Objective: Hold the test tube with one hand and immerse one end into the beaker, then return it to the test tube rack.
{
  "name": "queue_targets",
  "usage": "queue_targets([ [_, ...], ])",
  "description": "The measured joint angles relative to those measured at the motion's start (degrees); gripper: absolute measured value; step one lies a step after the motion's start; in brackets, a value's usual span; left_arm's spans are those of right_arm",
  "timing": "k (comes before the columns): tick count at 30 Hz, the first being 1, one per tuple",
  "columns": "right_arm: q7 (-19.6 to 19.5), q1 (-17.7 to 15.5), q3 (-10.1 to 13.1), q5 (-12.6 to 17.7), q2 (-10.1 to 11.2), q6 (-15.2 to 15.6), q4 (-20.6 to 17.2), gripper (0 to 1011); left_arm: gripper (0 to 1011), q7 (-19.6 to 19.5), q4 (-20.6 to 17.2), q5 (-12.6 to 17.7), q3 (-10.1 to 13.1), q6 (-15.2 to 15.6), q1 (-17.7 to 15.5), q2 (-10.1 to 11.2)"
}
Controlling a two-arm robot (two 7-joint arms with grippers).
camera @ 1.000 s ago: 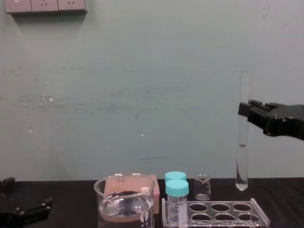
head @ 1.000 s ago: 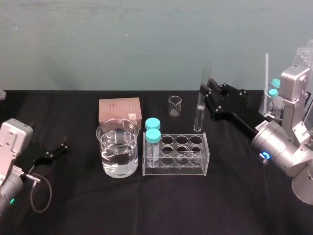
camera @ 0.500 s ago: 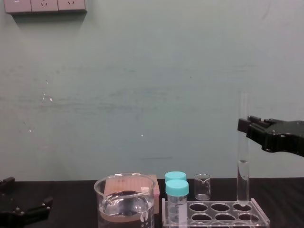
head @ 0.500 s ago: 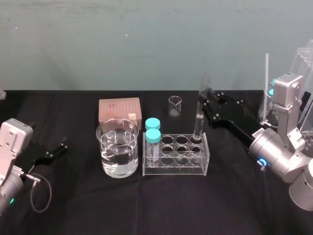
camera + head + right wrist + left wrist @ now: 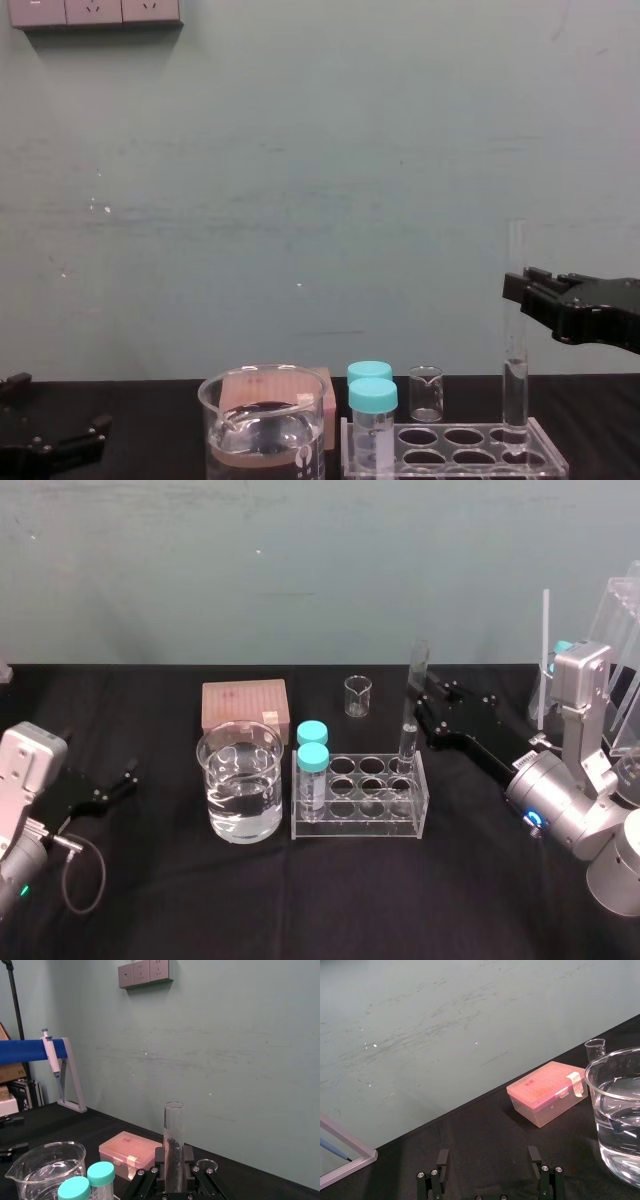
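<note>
The test tube (image 5: 409, 715) stands upright, its lower end inside the back right hole of the clear test tube rack (image 5: 360, 815). My right gripper (image 5: 415, 710) is shut on the tube's middle, reaching in from the right. The chest view shows the test tube (image 5: 516, 340) dipping through the test tube rack's (image 5: 455, 447) top plate, with the right gripper (image 5: 519, 292) clamped around it. From the right wrist, the test tube (image 5: 173, 1140) rises between the black fingers. The water-filled beaker (image 5: 240, 780) sits left of the rack. My left gripper (image 5: 488, 1160) rests open at the far left.
Two teal-capped vials (image 5: 312, 750) fill the rack's left holes. A pink box (image 5: 245, 702) and a tiny beaker (image 5: 357, 695) stand behind. A pipette stand (image 5: 600, 670) is at the far left. Open black tabletop lies in front of the rack.
The right gripper has lowered the test tube from above the rack down into the back right hole. The left arm has stayed still.
</note>
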Motion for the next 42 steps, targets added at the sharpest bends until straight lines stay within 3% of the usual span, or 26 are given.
queue_targets([
  [15,1.1,0.6,0.0,0.2,-0.7,-0.8,1.8,216,1000,0.0,0.0,0.0,0.0,0.0,0.0,0.0],
  [42,1.3,0.8,-1.0,-0.6,-0.6,0.3,2.8,216,1000,0.0,0.0,0.0,0.0,0.0,0.0,0.0],
])
